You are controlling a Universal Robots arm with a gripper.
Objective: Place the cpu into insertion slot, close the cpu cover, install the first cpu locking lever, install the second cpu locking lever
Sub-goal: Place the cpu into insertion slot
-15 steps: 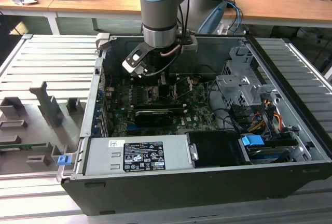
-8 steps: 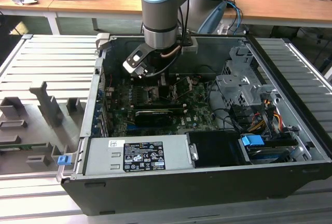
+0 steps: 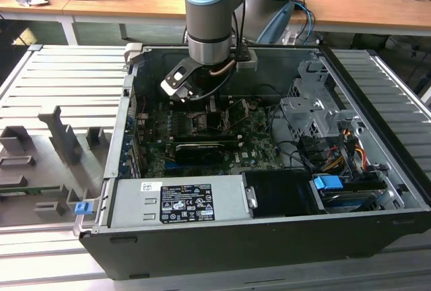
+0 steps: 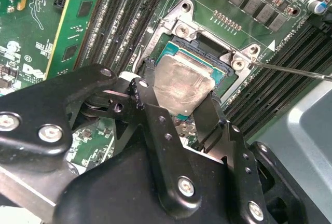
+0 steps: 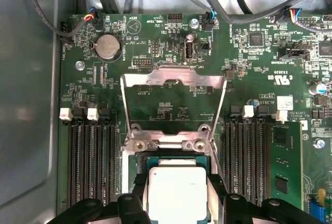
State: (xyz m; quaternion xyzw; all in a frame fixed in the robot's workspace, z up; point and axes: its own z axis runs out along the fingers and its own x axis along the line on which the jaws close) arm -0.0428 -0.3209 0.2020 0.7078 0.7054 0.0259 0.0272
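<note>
We see the black gripper (image 4: 176,95) clamped on the dull silver square cpu (image 4: 182,79) at the insertion slot (image 4: 205,45); the first wrist view shows the thin cpu cover (image 5: 174,76) standing open.

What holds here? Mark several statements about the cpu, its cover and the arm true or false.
1. The cpu cover is shut over the cpu. False: it is swung open, away from the insertion slot.
2. The end effector grips the cpu by opposite edges. True.
3. The arm reaches down into the open case. True.
4. The cpu is far from the insertion slot. False: it is right at the slot.
</note>
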